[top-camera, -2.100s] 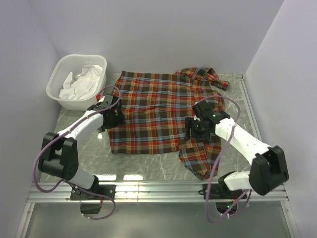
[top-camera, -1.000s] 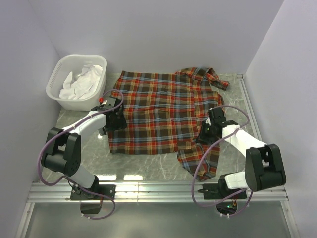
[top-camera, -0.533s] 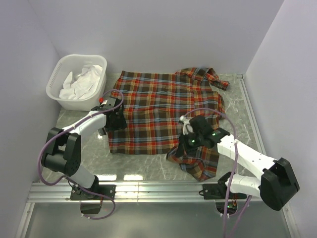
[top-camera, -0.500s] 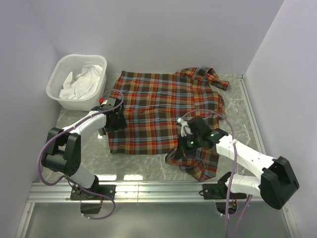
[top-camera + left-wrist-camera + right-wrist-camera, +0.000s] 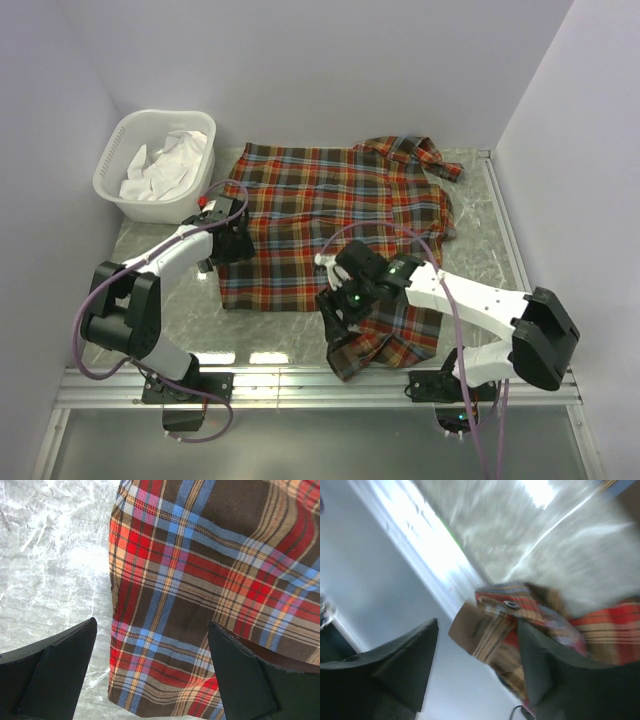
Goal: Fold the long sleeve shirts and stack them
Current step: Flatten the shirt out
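Shirt (image 5: 330, 215): plaid flannel in red/orange/blue/brown checks, spread flat on the table (image 5: 270, 330), collar at far right, one sleeve (image 5: 390, 335) bunched near the front edge. Left gripper (image 5: 152, 625) is spread wide and low over the shirt's left edge, one finger above bare marble, the other above plaid. Right gripper (image 5: 477, 625) is at the sleeve's left end, fingers apart, with the buttoned cuff (image 5: 492, 615) between them and nearer one finger; the wrist view is too blurred to tell whether they touch.
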`<control>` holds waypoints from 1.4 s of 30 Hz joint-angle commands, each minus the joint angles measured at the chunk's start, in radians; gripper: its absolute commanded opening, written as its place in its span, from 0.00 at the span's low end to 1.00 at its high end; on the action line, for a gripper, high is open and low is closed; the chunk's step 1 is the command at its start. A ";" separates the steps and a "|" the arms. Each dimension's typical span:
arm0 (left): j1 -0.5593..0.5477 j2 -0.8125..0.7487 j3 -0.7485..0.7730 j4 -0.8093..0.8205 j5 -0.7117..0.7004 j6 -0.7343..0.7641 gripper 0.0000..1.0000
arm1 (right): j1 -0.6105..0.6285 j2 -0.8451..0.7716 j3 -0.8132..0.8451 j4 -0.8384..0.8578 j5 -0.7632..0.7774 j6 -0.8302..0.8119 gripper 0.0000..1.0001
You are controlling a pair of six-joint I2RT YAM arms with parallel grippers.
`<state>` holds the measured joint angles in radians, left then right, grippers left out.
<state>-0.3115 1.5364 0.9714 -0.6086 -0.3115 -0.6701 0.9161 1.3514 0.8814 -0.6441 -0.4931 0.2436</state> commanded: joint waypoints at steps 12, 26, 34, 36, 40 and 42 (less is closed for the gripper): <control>-0.006 0.166 0.317 0.041 0.043 -0.081 0.99 | -0.696 -0.103 -0.053 0.188 0.373 0.405 0.72; 0.005 0.412 0.388 0.053 0.038 -0.131 0.99 | -0.957 0.089 -0.288 0.468 0.323 0.545 0.62; 0.008 0.418 0.366 0.043 0.042 -0.157 0.99 | -1.005 -0.009 -0.354 0.327 0.433 0.576 0.63; 0.008 0.418 0.384 0.033 0.038 -0.158 0.99 | -1.020 -0.044 -0.367 0.307 0.429 0.580 0.63; 0.008 0.381 0.385 0.030 0.054 -0.161 0.99 | -1.031 -0.103 -0.384 0.262 0.438 0.568 0.63; 0.003 0.344 0.379 0.024 0.064 -0.167 0.99 | -1.030 -0.138 -0.389 0.253 0.450 0.545 0.63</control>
<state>-0.3084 1.9434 1.3357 -0.5613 -0.2737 -0.8108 -0.1051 1.2537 0.5240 -0.2722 -0.1307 0.8230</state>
